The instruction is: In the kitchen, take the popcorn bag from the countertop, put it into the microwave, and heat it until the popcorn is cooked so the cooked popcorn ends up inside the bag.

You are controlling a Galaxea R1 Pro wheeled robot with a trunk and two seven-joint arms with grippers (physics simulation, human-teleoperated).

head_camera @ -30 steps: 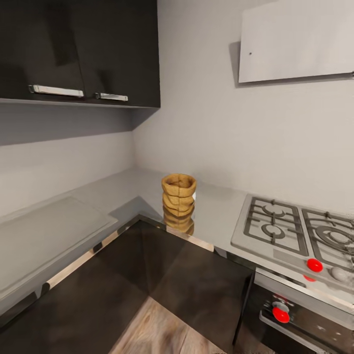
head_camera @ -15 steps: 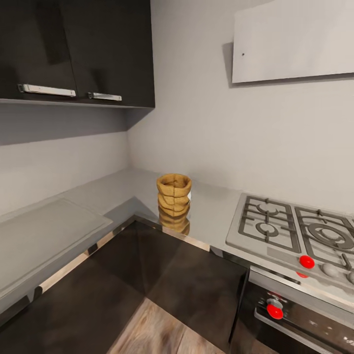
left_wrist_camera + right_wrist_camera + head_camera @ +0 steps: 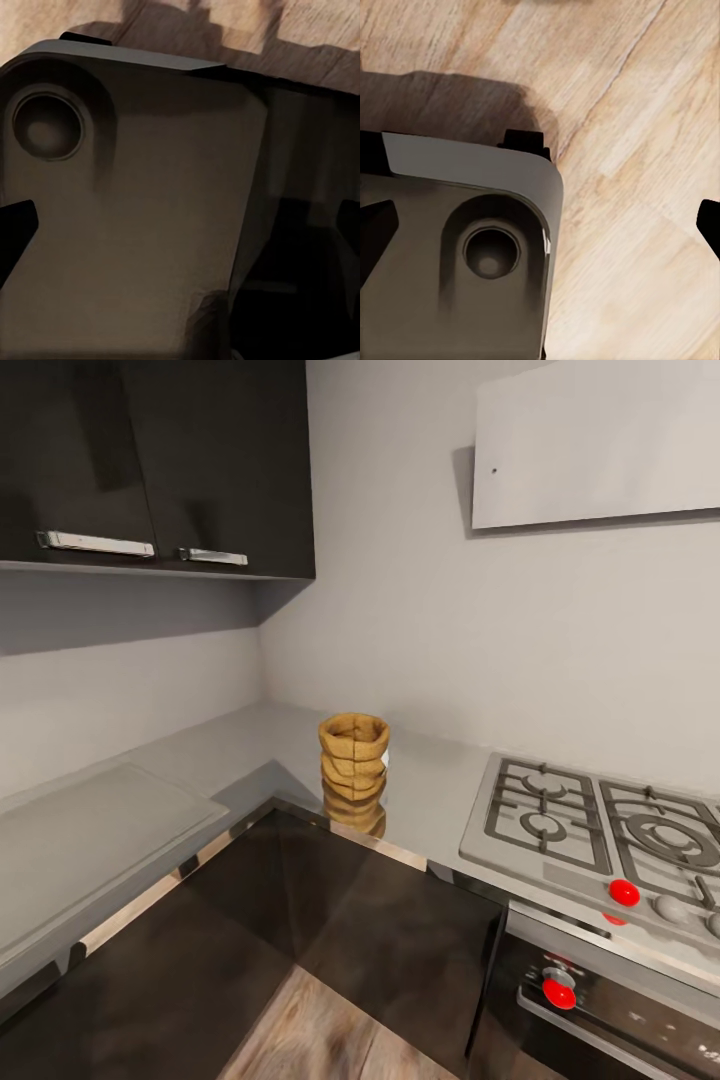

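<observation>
- Upright, the tan-brown burlap popcorn bag (image 3: pixel 353 756) stands on the glossy grey steel surface (image 3: pixel 440 790), near the steel gas hob (image 3: pixel 590 830).
- Neither claw's state can be told.

A domestic kitchen, seen at an inside corner. A glossy grey countertop (image 3: pixel 250 745) runs along two plain grey walls and turns at the far corner, above dark cabinet fronts (image 3: pixel 390 950). Dark wall cupboards (image 3: pixel 160 460) with metal bar handles (image 3: pixel 100 544) hang at upper left. At right, a steel gas hob (image 3: pixel 590 830) with dark grey grates is set into the counter; red knobs (image 3: pixel 624 892) mark its near edge, and a built-in oven (image 3: pixel 610 1010) sits below. A pale extractor hood (image 3: pixel 600 445) is mounted above the hob. The floor (image 3: pixel 622 112) is light wood plank.
</observation>
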